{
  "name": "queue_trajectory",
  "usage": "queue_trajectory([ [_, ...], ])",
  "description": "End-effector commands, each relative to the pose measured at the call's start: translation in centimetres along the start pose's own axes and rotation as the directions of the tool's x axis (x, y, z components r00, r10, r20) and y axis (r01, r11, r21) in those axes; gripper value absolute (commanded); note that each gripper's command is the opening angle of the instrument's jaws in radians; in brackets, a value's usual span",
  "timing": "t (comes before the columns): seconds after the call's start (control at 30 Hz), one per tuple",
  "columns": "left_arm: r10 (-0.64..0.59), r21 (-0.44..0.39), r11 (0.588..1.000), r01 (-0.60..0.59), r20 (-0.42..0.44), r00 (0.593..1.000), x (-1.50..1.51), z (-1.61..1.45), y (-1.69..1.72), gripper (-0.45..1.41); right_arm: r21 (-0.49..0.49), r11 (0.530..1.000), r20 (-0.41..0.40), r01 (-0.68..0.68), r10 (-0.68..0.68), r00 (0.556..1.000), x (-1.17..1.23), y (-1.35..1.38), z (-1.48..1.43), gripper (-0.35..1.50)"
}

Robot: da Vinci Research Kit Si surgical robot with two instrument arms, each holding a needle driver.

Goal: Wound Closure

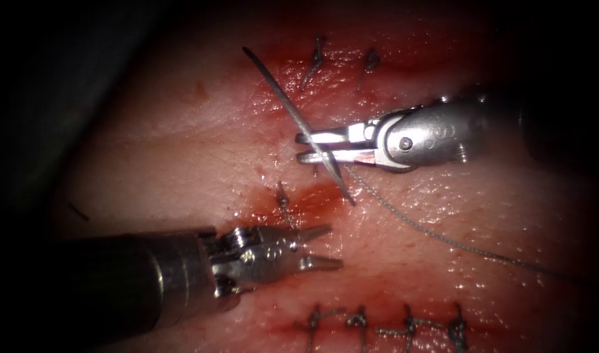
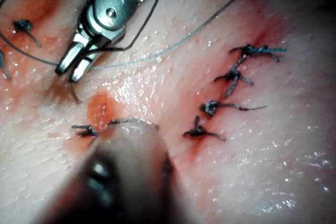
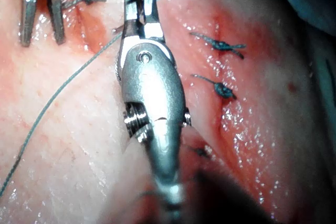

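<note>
The needle [image 1: 298, 117] is held clear above the tissue [image 1: 182, 150], clamped nearer its pointed tip by the right tool [image 1: 305, 148], seemingly for repositioning; the left tool [image 1: 325, 247] is held nearby, jaws parted, empty.

No text, label, brand, number or sign can be read anywhere; the metal tool surfaces show only small, unreadable marks, as far as visible.

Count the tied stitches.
7 stitches: two at top, one mid-picture above the left gripper, four at bottom; others may be hidden. Right gripper holds the needle past mid-curve, out of the tissue; left empty.
</note>
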Motion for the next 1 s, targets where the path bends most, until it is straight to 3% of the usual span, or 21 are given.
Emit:
queue_trajectory([
  [0.03, 0.0, -0.006, 1.0, 0.0, 0.025, 1.0, -0.05, 0.13, 0.0, 0.42, 0.011, 0.999, 0.013, -0.033, 0.033, 0.999, -0.06, 0.01, 0.17, -0.35],
  [0.3, 0.007, -0.027, 1.0, -0.004, 0.084, 0.996, -0.19, 0.22, 0.02, 0.46, -0.005, 0.983, 0.033, -0.182, 0.182, 0.983, -0.1, 0.25, 0.26, -0.35],
  [0.53, 0.007, -0.027, 1.0, -0.005, 0.084, 0.996, -0.19, 0.22, 0.01, 0.46, -0.042, 0.956, 0.058, -0.291, 0.293, 0.954, -0.13, 0.34, 0.28, -0.35],
  [0.77, 0.007, -0.029, 1.0, -0.004, 0.084, 0.996, -0.18, 0.2, 0.01, 0.46, -0.097, 0.873, 0.102, -0.478, 0.487, 0.868, -0.19, 0.31, 0.29, -0.35],
  [0.83, 0.006, -0.031, 1.0, -0.004, 0.084, 0.996, -0.18, 0.19, 0.0, 0.46, -0.079, 0.894, 0.137, -0.441, 0.448, 0.884, -0.21, 0.25, 0.28, -0.35],
  [0.87, 0.006, -0.032, 0.999, -0.003, 0.083, 0.996, -0.18, 0.17, 0.0, 0.46, -0.062, 0.938, 0.138, -0.34, 0.346, 0.928, -0.22, 0.2, 0.27, -0.35],
  [1.0, 0.006, -0.033, 0.999, -0.003, 0.083, 0.997, -0.17, 0.17, -0.01, 0.46, -0.055, 0.969, 0.11, -0.242, 0.246, 0.963, -0.22, 0.13, 0.19, -0.35],
])
